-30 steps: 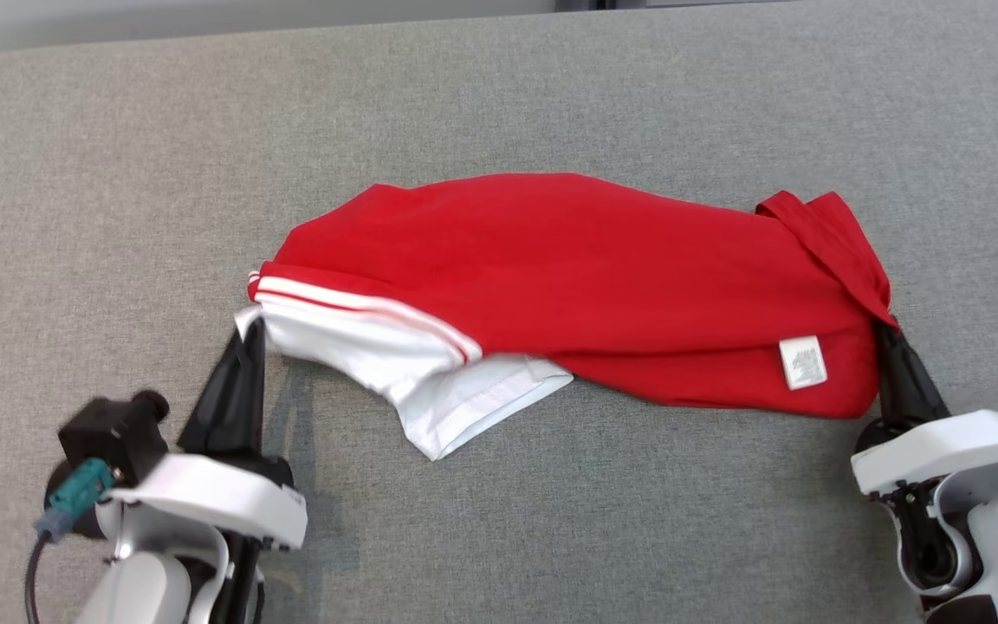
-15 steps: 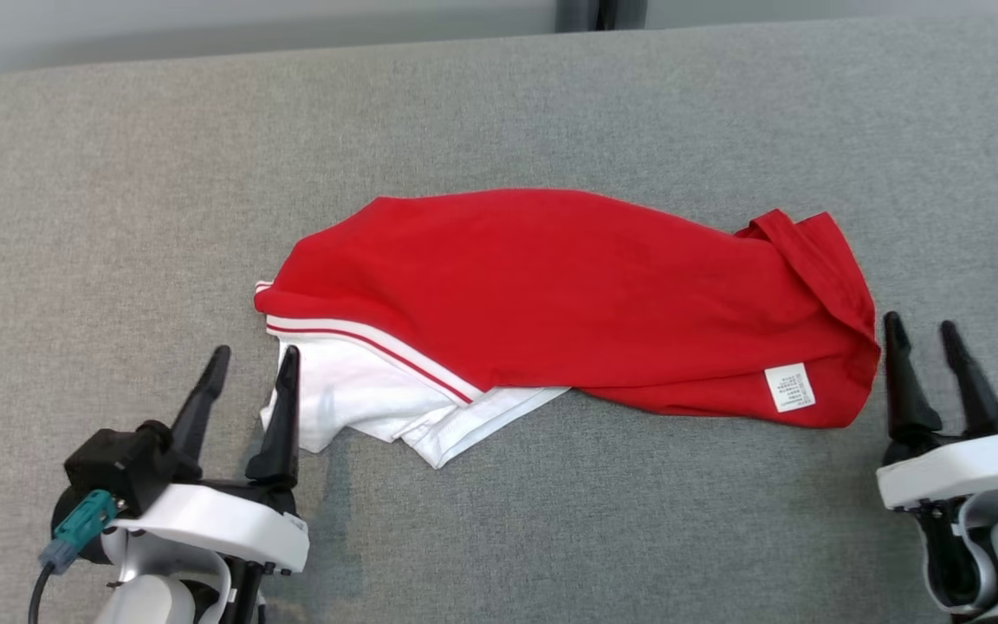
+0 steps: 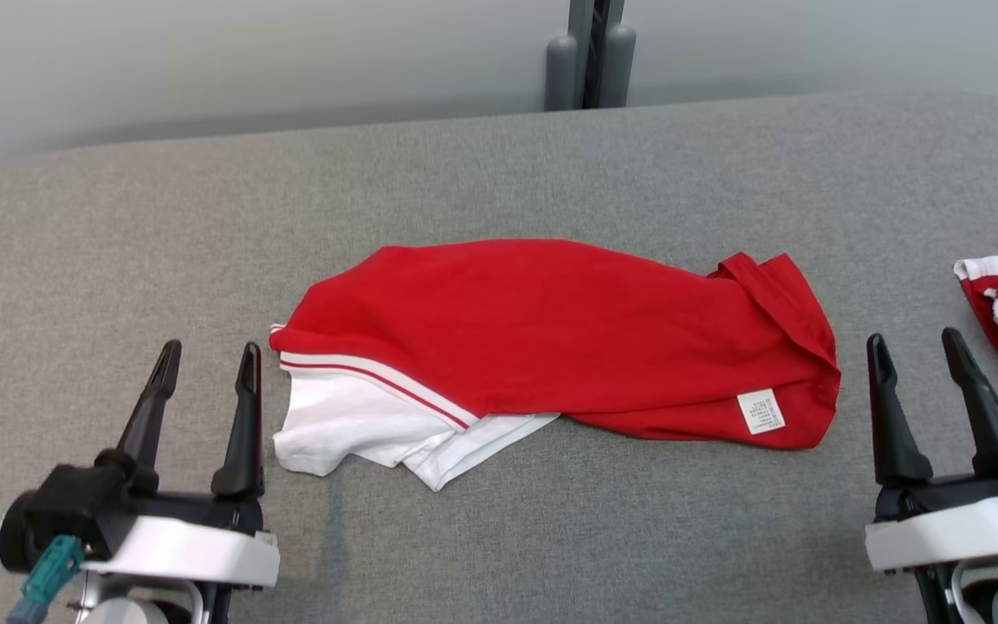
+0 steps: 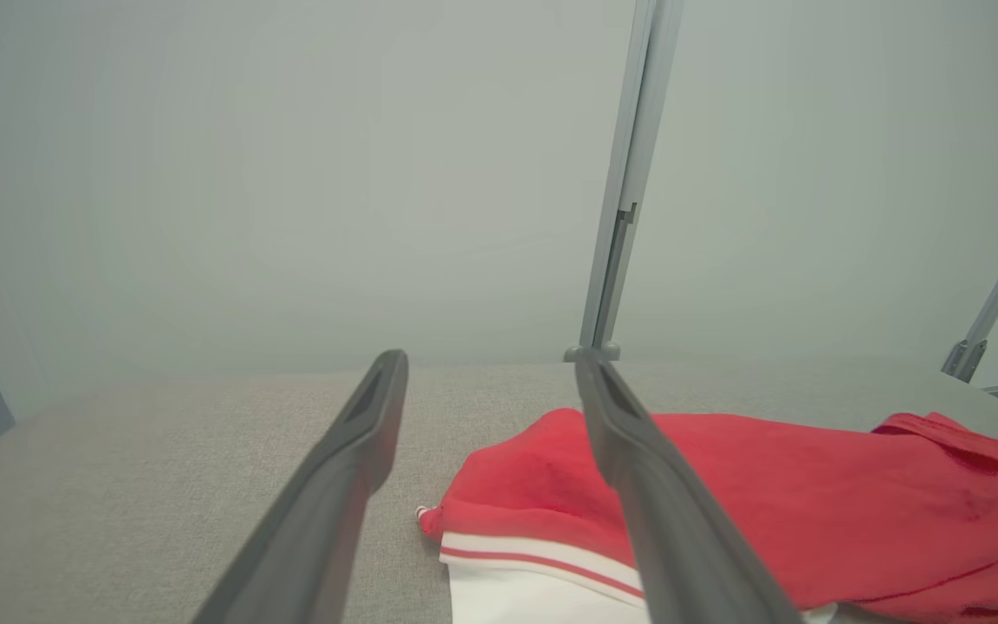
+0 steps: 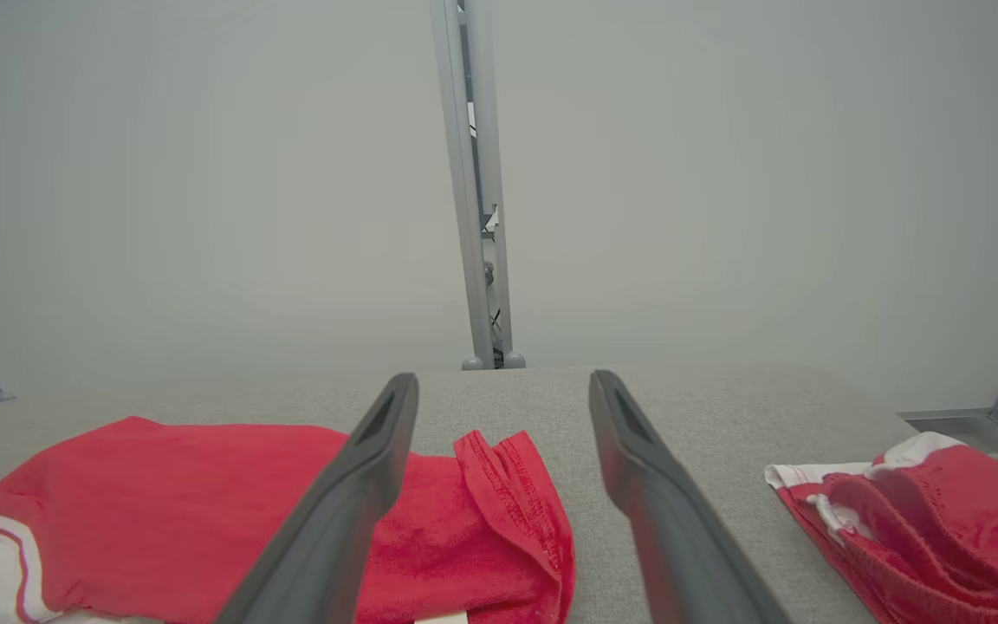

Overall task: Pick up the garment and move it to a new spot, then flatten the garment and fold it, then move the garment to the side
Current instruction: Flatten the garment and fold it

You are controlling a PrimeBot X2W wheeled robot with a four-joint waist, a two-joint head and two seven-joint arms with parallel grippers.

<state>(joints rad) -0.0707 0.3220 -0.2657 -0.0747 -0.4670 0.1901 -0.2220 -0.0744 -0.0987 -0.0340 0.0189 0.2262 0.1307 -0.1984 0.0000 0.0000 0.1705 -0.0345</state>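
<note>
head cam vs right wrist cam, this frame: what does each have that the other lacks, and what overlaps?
Head view adds: the left gripper, open, beside the white sleeve, and the red garment seen end to end.
Right wrist view adds: a grey metal bracket off the right end of the grey surface, and the upper length of the post against the wall.
Both: the red garment, a second garment to its right, and the right gripper, open and holding nothing.
</note>
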